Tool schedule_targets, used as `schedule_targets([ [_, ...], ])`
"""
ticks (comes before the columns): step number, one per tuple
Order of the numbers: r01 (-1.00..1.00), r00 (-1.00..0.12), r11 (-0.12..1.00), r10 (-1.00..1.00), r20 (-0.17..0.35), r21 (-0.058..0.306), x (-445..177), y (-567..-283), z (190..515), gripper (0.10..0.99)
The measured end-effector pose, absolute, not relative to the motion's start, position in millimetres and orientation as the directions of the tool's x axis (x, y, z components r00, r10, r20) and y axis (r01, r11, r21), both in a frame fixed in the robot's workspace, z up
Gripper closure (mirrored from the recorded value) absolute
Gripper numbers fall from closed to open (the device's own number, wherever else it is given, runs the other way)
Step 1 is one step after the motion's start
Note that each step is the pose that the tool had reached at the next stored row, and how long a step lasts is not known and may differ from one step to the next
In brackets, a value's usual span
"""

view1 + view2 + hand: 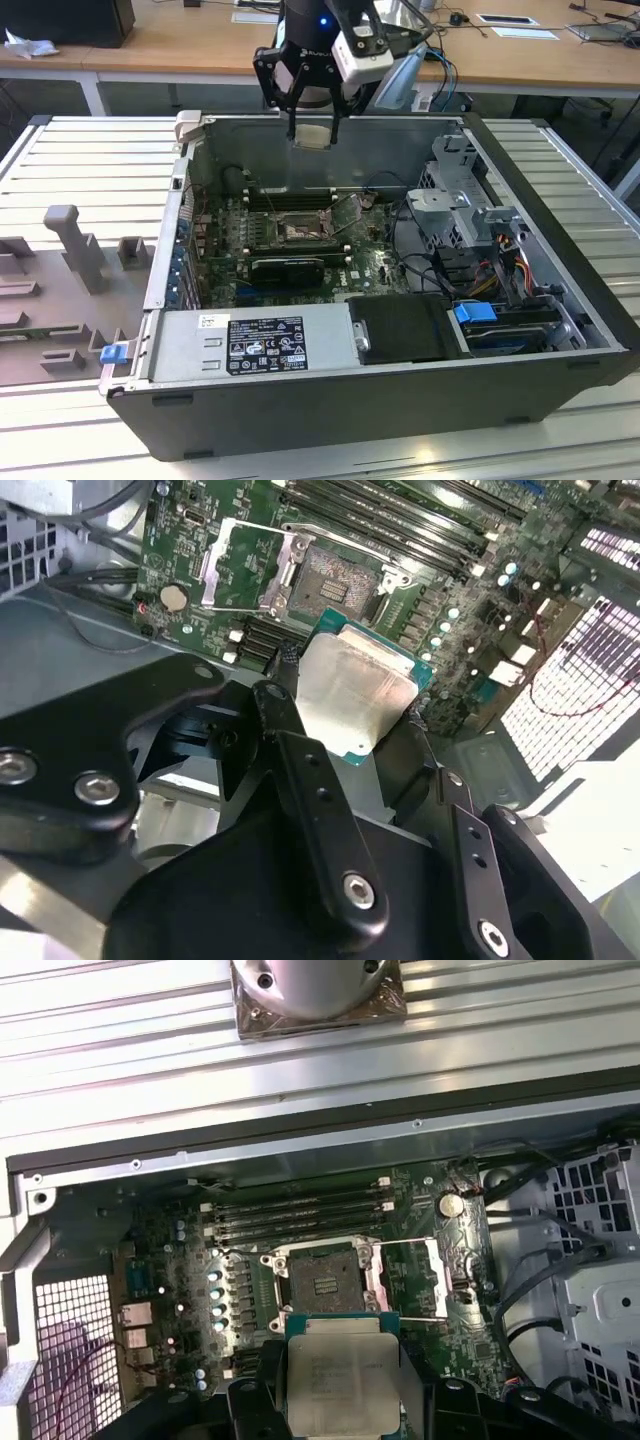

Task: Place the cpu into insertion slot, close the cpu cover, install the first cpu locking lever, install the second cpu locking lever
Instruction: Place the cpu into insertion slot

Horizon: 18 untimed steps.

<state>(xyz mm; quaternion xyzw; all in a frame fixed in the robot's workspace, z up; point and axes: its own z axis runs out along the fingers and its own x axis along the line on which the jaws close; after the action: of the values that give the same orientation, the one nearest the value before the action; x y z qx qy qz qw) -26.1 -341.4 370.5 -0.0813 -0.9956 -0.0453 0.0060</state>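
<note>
My gripper (313,128) hangs above the far wall of the open computer case, shut on the cpu (314,137), a flat silvery square chip with a green rim. In both wrist views the cpu (352,702) (342,1385) sits level between the black fingers (283,695). The insertion slot (300,231) (335,580) (322,1282) lies bare on the green board below, its dark centre showing. The cpu cover (240,565) (447,1272) is swung open and lies beside the slot. The chip is well above the board and touches nothing but the fingers.
Long black memory slots (300,1215) run along the slot's far side. A black expansion card (288,266), a grey power supply (260,345), a metal drive cage (455,205) and cables (505,265) crowd the case. Grey fixtures (75,245) stand at the exterior view's left.
</note>
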Motion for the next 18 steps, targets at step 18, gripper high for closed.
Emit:
schedule_targets([
  [18,0.286,-0.958,0.955,0.285,0.016,0.075,-27.6,-341.4,361.4,0.545],
])
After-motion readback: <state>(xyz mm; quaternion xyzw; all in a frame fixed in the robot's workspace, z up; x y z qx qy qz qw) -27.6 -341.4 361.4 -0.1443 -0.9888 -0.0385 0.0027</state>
